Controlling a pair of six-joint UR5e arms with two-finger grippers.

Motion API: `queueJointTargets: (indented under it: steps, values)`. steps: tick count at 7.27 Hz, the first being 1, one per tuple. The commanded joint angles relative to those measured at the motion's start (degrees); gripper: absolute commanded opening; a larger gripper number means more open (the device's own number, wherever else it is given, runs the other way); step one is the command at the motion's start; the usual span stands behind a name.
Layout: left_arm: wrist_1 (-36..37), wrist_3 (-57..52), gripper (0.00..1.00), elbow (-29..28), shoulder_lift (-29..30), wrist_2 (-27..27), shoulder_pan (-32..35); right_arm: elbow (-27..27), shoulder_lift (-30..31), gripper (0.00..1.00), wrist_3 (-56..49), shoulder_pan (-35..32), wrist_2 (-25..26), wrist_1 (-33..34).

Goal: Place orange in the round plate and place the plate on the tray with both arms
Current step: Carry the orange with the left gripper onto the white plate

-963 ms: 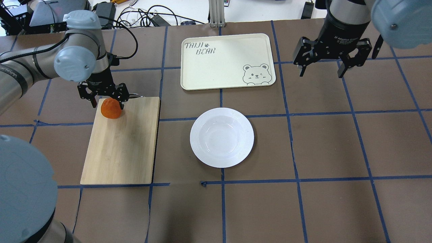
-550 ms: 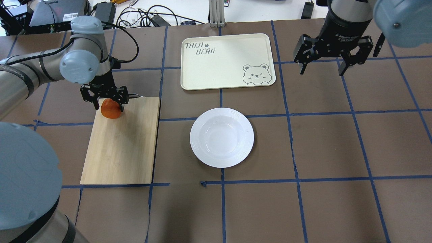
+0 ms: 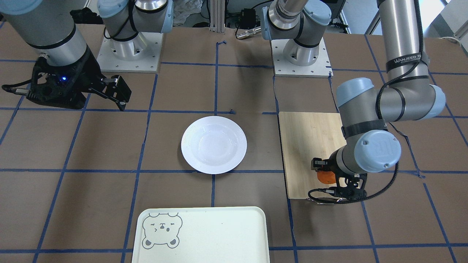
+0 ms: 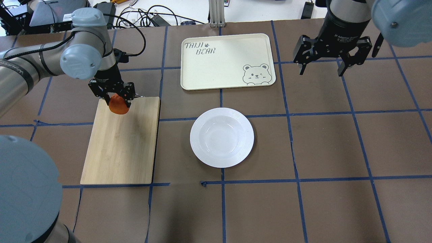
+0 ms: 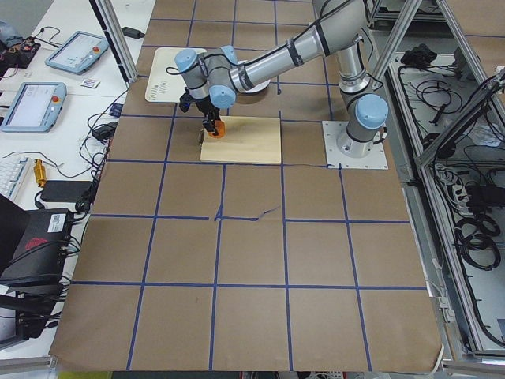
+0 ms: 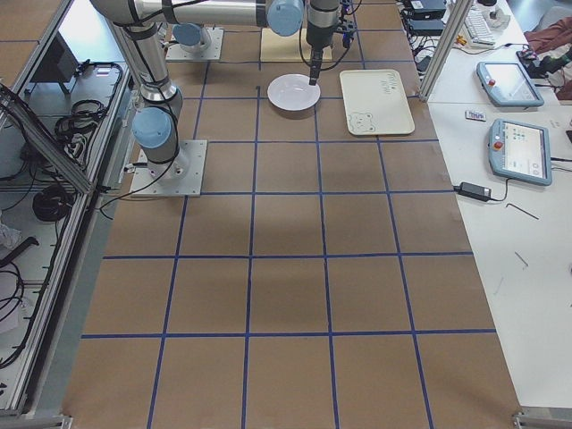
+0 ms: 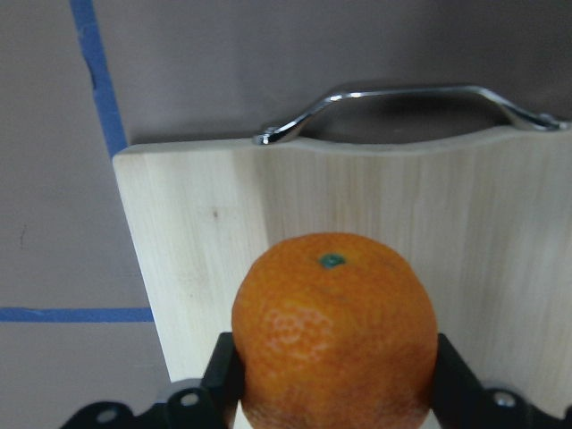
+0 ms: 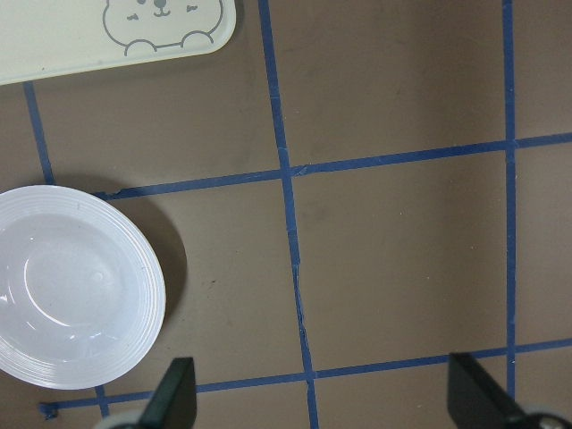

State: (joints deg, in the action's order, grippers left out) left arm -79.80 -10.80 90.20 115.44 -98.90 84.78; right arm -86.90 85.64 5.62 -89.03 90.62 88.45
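The orange (image 4: 118, 104) is held between the fingers of my left gripper (image 4: 115, 100), which is shut on it over the handle end of the bamboo board. The left wrist view shows the orange (image 7: 335, 331) clamped on both sides. The front view shows only a sliver of the orange (image 3: 325, 177) under the wrist. The white round plate (image 4: 221, 137) lies empty at the table's middle. The cream tray (image 4: 226, 60) with the bear face lies just beyond it. My right gripper (image 4: 321, 72) hangs open and empty, right of the tray and above the table.
The bamboo cutting board (image 4: 121, 148) lies left of the plate, its metal handle (image 7: 411, 94) at the far end. Cables and devices crowd the far table edge. The brown surface is marked with blue tape lines.
My left gripper has shifted right and slightly toward the far side, carrying the orange with it. The right gripper has barely moved.
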Motion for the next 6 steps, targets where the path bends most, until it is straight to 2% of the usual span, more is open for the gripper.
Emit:
queueJointTargets:
  steps: [1,2,3,4,6]
  values:
    - [-5.9,8.2,0.0,0.1,-4.7,5.2,11.3,-0.1,0.1,1.0,0.0,0.0,-0.1,0.0]
    - [-5.3,19.1,0.0,0.1,-5.1,8.2,17.6,0.0,0.0,1.0,0.0,0.0,-0.3,0.1]
    - [-3.7,24.7,0.0,0.6,-3.6,8.6,23.0,-0.1,-0.2,1.0,0.0,0.0,-0.3,0.0]
    - [0.0,31.9,0.0,1.5,-2.6,11.4,27.2,-0.2,-0.3,1.0,0.0,-0.1,-0.3,0.2]
    - [11.2,34.1,0.0,6.4,0.2,14.2,28.8,-0.3,-1.0,1.0,0.1,0.0,-0.1,0.7]
